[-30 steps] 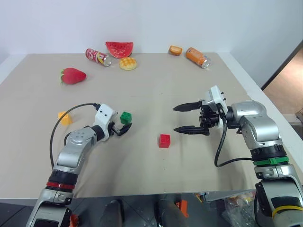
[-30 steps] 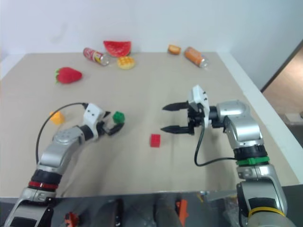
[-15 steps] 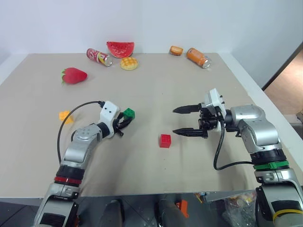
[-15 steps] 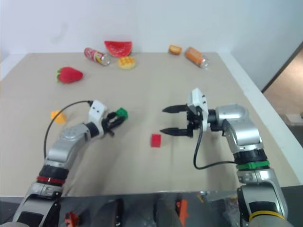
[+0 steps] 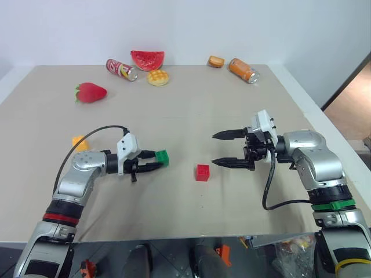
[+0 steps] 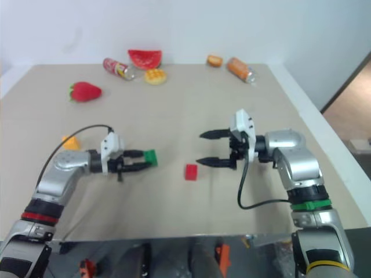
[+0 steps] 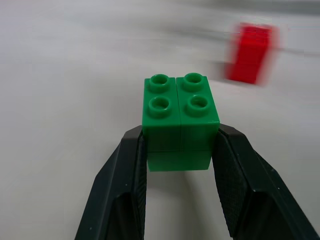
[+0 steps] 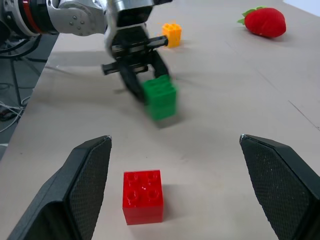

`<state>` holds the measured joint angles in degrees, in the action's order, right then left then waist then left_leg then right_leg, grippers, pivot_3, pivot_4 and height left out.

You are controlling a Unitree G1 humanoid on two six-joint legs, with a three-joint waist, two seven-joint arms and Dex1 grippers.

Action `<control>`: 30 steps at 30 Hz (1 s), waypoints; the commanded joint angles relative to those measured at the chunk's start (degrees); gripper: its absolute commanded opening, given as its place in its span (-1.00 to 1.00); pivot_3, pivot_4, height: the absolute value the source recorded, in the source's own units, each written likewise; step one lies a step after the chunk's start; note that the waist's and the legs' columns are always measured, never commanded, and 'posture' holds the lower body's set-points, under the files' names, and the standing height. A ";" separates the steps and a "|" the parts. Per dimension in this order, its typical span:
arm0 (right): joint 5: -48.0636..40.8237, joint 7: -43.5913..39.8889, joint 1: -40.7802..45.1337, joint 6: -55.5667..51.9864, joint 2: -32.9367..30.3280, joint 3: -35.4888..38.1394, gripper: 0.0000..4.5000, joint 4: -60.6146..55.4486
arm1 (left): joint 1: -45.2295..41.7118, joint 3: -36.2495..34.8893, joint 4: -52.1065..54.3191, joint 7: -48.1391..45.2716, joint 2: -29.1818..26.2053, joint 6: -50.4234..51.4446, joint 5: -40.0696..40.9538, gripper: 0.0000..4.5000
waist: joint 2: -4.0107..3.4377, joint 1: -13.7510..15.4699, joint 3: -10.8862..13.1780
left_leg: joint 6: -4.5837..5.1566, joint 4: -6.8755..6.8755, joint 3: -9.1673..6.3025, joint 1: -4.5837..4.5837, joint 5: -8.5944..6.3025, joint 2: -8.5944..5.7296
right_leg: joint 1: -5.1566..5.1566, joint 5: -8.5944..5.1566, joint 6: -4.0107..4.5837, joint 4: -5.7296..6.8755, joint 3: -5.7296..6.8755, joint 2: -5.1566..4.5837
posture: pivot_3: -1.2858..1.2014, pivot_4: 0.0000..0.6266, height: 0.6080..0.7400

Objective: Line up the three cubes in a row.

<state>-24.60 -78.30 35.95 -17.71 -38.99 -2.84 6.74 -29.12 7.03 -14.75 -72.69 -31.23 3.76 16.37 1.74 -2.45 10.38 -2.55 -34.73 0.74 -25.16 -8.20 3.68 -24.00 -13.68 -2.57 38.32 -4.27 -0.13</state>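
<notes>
My left gripper (image 5: 155,163) is shut on the green cube (image 5: 162,156), studs up, its black fingers (image 7: 125,195) pressing both sides of it; it points right toward the table's middle. The red cube (image 5: 202,172) rests on the table a short way to the right of the green one. Right of the red cube, my right gripper (image 5: 219,149) hangs open with nothing between its fingers, aimed left. In the right wrist view the red cube (image 8: 143,196) lies between the two fingers (image 8: 82,185). The yellow-orange cube (image 5: 79,143) sits on the table to the left, behind my left arm.
Along the far edge lie a red strawberry toy (image 5: 90,92), a red can (image 5: 120,69), a watermelon slice (image 5: 146,59), a yellow bun (image 5: 157,77), a small orange toy (image 5: 215,61) and an orange can (image 5: 242,70). The table's right edge (image 5: 316,104) runs past my right arm.
My left gripper shut on the green cube, swung round to point right and carried the cube nearer and toward the red one. The right gripper kept still.
</notes>
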 commanded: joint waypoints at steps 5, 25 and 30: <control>-3.97 1.50 -3.99 -3.48 -2.91 4.49 0.90 -7.73 | -6.45 3.30 -7.50 -7.73 3.63 -7.18 -1.01 -0.43 | 0.00 0.22 0.00 | 0.01 -0.12 0.01 -0.06 0.00 -0.01 | 0.01 0.02 -0.04 -0.01 0.00 -0.03 | 0.03 -0.52 1.00; -5.87 1.29 -12.11 -5.71 -9.04 7.08 0.90 -12.73 | -8.75 3.32 -16.10 -9.68 5.96 -13.65 -3.27 -0.43 | 0.00 -0.15 0.00 | 0.04 -0.22 -0.03 -0.06 -0.01 -0.01 | 0.03 0.06 -0.07 0.01 -0.02 0.01 | 0.03 -0.52 1.00; -5.64 1.34 -11.67 -5.37 -8.63 6.48 0.90 -12.36 | -8.13 3.13 -15.83 -9.21 6.07 -13.55 -3.10 -0.43 | 0.00 -0.15 0.00 | 0.04 -0.22 -0.03 -0.06 -0.02 0.00 | 0.03 0.05 -0.07 0.01 -0.02 0.02 | 0.03 -0.52 1.00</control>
<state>-29.61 -77.12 23.21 -23.75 -47.72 2.70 -5.16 -37.47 11.37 -31.34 -81.80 -24.97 -8.94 12.72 1.74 -2.60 10.38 -2.50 -34.95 0.71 -25.22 -8.21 3.67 -23.97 -13.63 -2.64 38.33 -4.29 -0.12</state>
